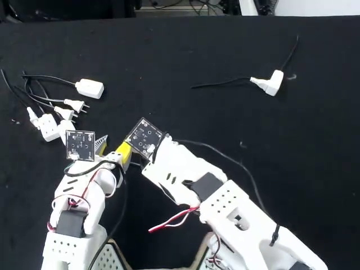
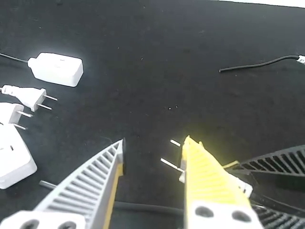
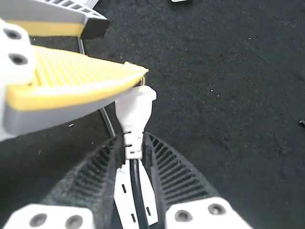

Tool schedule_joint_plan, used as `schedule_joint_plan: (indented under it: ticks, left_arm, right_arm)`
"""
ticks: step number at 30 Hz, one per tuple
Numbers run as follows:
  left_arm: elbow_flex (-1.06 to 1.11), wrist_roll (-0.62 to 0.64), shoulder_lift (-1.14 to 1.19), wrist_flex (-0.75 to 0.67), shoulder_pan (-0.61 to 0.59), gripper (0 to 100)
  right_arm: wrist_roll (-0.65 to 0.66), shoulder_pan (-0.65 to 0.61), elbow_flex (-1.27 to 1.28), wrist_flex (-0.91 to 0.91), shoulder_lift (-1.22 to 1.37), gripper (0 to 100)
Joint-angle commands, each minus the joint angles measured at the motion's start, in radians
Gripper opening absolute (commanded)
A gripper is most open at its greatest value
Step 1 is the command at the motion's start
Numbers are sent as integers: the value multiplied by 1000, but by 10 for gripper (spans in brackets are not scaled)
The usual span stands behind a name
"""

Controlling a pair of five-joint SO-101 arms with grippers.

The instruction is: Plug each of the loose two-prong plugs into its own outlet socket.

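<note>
Black table [image 1: 185,62]. The right arm [image 1: 225,202] is angled in toward the left arm [image 1: 79,197], and both wrists sit close together at the near-left part of the table.

Right jaws are clamped on a white two-prong plug, the held plug [image 3: 136,102]. They grip its rear end, where the black cord [image 3: 137,191] comes out. The cord runs back between the two black fingers [image 3: 176,181]. The held plug points away from the right wrist, and its prongs [image 2: 170,164] stick into the gap of the left jaws.

Left jaws are apart and grip nothing. The grey finger [image 2: 97,174] is on one side and the yellow finger [image 2: 205,176] on the other, with the prongs just beside the yellow one. Cannot tell if the yellow finger touches the plug body; the held plug is clear of the table.

A cluster with dark cords lies on the left side of the table, beyond the left arm:
- The white outlet block [image 1: 90,88] lies farthest back.
- The first loose plug [image 1: 75,104] lies just nearer, prongs bare and pointing toward the table's middle.
- The second loose plug [image 1: 63,112] lies just beside it, also bare.
- The square white socket [image 1: 49,127] is at the near-left of the cluster, with a white plug in it.

Far right, a white plug [image 1: 271,82] sits in a white socket, with a thin cord [image 1: 222,84] from each, well apart from the rest.
</note>
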Motion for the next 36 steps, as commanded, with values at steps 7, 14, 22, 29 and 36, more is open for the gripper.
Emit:
schedule_joint_plan:
  ticks: [7,14,22,29,36]
  left_arm:
    - [19,-46,2,-6,12,207]
    - [21,-46,2,-6,16,207]
    - [24,-46,5,-6,21,207]
    - [25,-46,8,-5,21,207]
    - [39,-46,8,-5,21,207]
  right_arm:
    - [-3,-18,-8,-35,-39,11]
    - [-2,-18,-8,-35,-39,11]
    - [-2,-18,-8,-35,-39,11]
    - [-2,-18,-8,-35,-39,11]
    - [-2,-18,-7,-34,-39,11]
